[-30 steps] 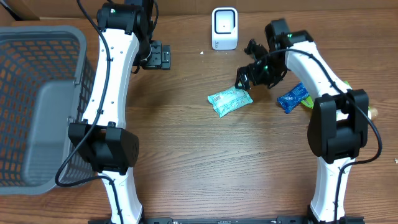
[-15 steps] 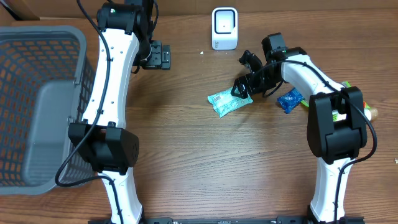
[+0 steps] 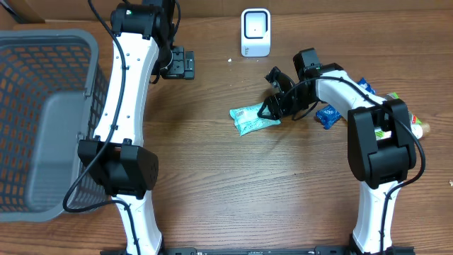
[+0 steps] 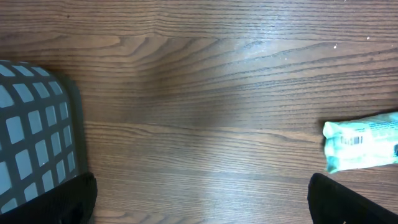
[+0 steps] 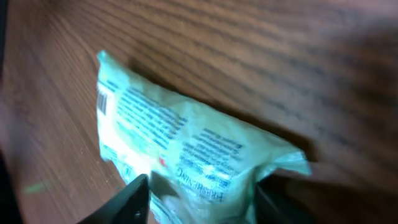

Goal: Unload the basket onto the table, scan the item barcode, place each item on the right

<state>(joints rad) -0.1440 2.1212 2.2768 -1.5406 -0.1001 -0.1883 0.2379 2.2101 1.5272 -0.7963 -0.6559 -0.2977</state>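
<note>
Mint-green crinkly plastic packet lies on the wooden table, long axis crosswise, stretching leftward from the right gripper. Its jaws, set narrow, straddle the packet's right end (a firm grip cannot be told). The left gripper is splayed wide, well apart.

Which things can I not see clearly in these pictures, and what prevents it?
- Right wrist view: the print on the teal packet is blurred, so its barcode cannot be read.
- Right wrist view: the bottom edge cuts off the right gripper, so it is unclear whether it grips the packet.
- Left wrist view: the frame edge cuts off the packet's right end.
- Overhead view: the right arm covers part of the blue packet.
</note>
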